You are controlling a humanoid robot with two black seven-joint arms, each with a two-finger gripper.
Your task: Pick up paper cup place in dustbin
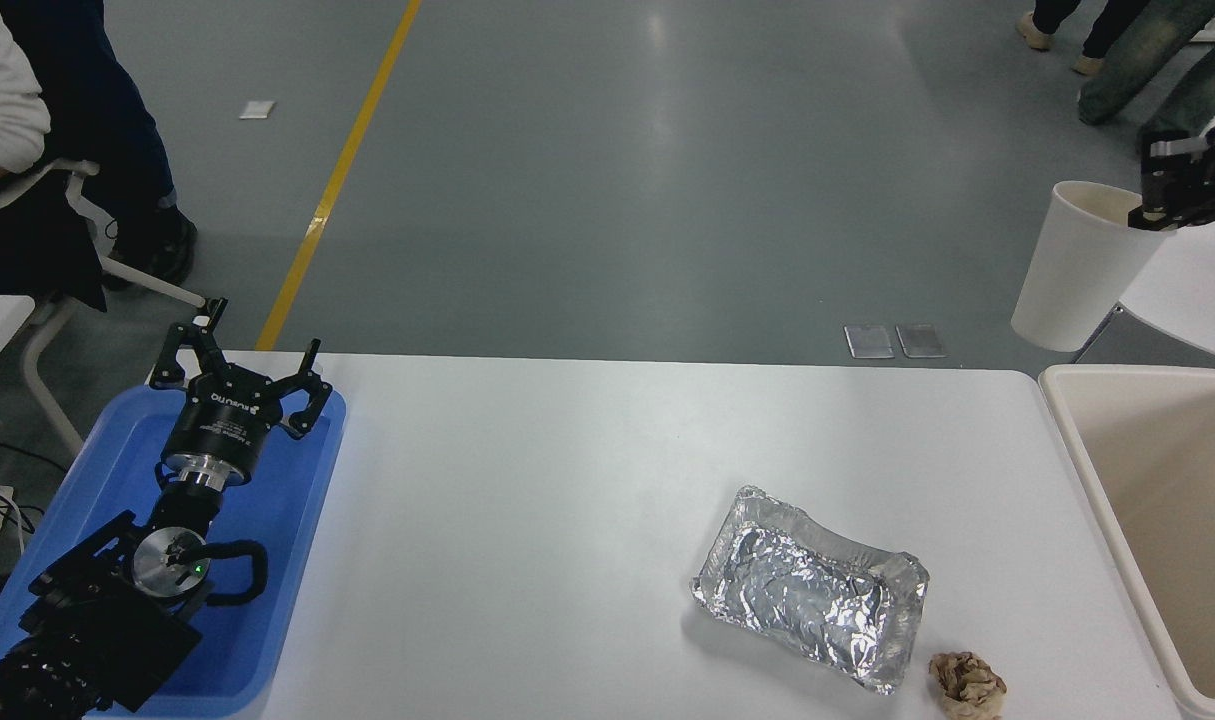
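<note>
You were in the carrying step: the right tool (1159,205) held the cup (1079,266) by its rim at the upper right of the view, one finger seemingly inside the mouth and one outside. The cup hung high above the bench (587,480), a little tilted, beyond the far left corner of the bin (1067,420) and not yet over its opening. I judge that more than half of the task was done. Your next move would call for bringing the cup toward you and to the right until it hangs over the open bin, and only then spreading the fingers. If you release too soon, the cup may hit the thick rim and roll to the floor.

The cup was plain off-white paper, tapered, with a rolled rim; it looked light and easy to crush. The bin was cream plastic, rectangular, with a smooth rounded rim. On the bench lay a crinkled foil tray (812,588) and beside it a crumpled brown paper ball (967,684), both well apart from the cup. The left tool (237,385) was parked over the blue tray (297,560), its fingers spread wide and empty.
</note>
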